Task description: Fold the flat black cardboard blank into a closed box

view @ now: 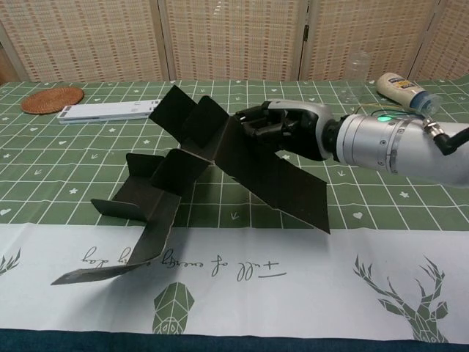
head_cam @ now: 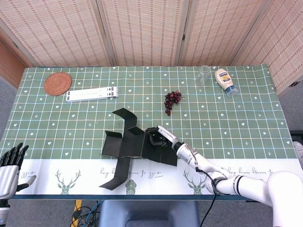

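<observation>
The black cardboard blank (head_cam: 124,144) is partly creased, with several flaps sticking out at angles. My right hand (head_cam: 158,137) grips it at its right-hand panel and holds it low over the front of the table. In the chest view the right hand (view: 287,130) has its fingers wrapped over the upper edge of a big slanting panel of the blank (view: 278,180). The blank's lower flaps hang just above the tablecloth on the left. My left hand (head_cam: 10,166) hangs off the table's front left corner, fingers spread and holding nothing.
At the back left lie a woven coaster (head_cam: 57,83) and a flat white holder (head_cam: 91,94). Dark grapes (head_cam: 172,100) lie just behind the blank. A glass (head_cam: 204,74) and a mayonnaise bottle (head_cam: 225,81) are at the back right.
</observation>
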Controlling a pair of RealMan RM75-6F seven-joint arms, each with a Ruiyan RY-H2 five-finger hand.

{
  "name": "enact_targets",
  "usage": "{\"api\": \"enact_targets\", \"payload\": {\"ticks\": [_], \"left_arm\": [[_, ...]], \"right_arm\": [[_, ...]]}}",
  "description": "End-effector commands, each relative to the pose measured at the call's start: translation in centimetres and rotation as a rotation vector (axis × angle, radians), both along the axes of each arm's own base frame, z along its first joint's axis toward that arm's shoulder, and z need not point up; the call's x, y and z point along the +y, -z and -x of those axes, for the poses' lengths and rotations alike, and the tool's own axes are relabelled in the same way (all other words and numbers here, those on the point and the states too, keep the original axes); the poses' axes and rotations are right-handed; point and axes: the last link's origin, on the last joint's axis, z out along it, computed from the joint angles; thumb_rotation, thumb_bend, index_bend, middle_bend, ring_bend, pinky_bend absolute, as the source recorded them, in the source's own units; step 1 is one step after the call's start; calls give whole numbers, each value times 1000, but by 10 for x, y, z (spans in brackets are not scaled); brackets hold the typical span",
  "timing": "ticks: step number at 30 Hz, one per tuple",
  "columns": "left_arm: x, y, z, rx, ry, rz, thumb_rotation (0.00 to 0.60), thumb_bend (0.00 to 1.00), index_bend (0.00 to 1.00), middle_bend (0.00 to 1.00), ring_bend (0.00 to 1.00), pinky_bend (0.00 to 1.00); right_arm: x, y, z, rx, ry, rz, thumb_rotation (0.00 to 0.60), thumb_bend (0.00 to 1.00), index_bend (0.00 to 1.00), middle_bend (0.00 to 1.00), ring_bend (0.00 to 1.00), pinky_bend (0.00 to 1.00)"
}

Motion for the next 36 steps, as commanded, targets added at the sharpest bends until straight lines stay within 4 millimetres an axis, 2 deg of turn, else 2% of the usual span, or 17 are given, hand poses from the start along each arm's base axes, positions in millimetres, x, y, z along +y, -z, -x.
{"api": "enact_targets", "payload": {"ticks": [1,4,7,11,14,18,22,27,33,35,36], "left_arm": [[0,1,0,0,-2,3,600,181,0,0,0,88],[0,1,0,0,-2,4,600,181,0,0,0,88],[1,1,-1,0,0,2,600,182,0,0,0,88],[1,1,-1,2,0,1,600,181,0,0,0,88],[1,2,-1,3,-3,4,600,181,0,0,0,88],[3,3,-3,3,3,6,600,181,0,0,0,88],[3,3,-3,5,3,8,600,181,0,0,0,88],[5,1,-3,10,7,4,600,181,0,0,0,88],[10,0,-5,8,25,4,600,181,0,0,0,88],[11,1,-5,5,30,8,600,181,0,0,0,88],[12,1,-6,4,33,9,600,181,0,0,0,88]], "right_arm": [[-4,3,4,40,-3,14,600,758,418,402,401,523],[-8,4,6,91,-27,32,600,732,375,378,376,499],[-15,5,7,141,-43,59,600,640,305,341,327,427],[-27,5,9,198,-56,103,600,606,263,318,301,390],[-36,7,9,246,-68,130,600,535,181,268,266,335],[-44,10,9,322,-99,168,600,319,24,149,174,214],[-44,7,7,314,-95,218,600,242,0,42,101,153],[-44,-14,12,323,-103,291,600,225,0,31,93,136],[-32,-52,21,414,-174,414,600,218,0,87,93,136],[-24,-64,23,466,-205,458,600,215,0,112,111,143],[-21,-69,25,494,-219,479,600,210,0,130,152,182]]}}
